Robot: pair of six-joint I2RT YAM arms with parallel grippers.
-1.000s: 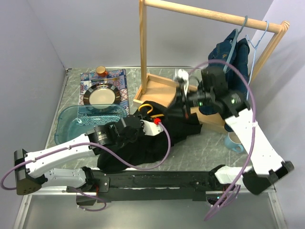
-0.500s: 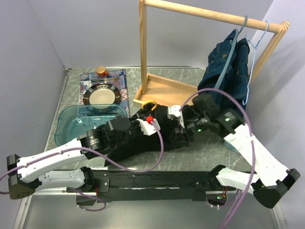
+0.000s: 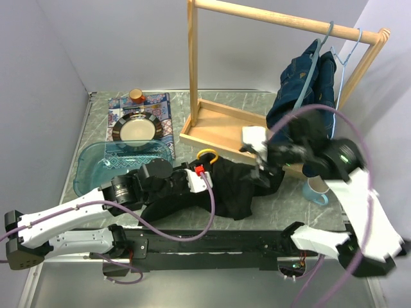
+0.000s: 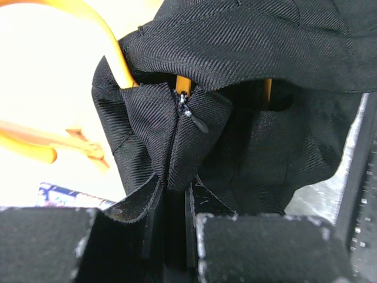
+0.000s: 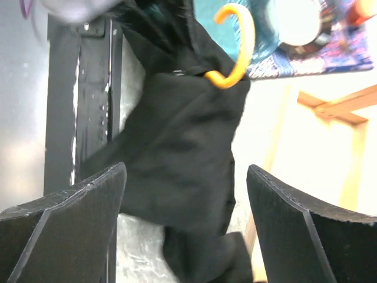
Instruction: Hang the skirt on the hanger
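The grey counter (image 3: 282,202) fills the middle of the top view. The wooden rack (image 3: 192,64) stands at upper centre and upper right. The black skirt (image 3: 232,187) is held up over the counter at centre frame, just below the rack's base and between the two arms.

The left hand (image 3: 194,180) reaches in from the lower left and is clamped on the skirt's waist. In the left wrist view its fingers (image 4: 265,253) sit nearly together at the bottom of the frame, pinching a fold of fabric just below the zipper (image 4: 187,112).

The right hand (image 3: 260,156) hangs right of centre, over the skirt's right end. In the right wrist view its fingers (image 5: 65,224) stand wide apart and hold nothing, with the skirt hanging beneath them.

The orange hanger (image 3: 207,155) sits inside the skirt's waist. Its hook pokes out at the skirt's upper left edge, and its bars show through the waist opening in the left wrist view.
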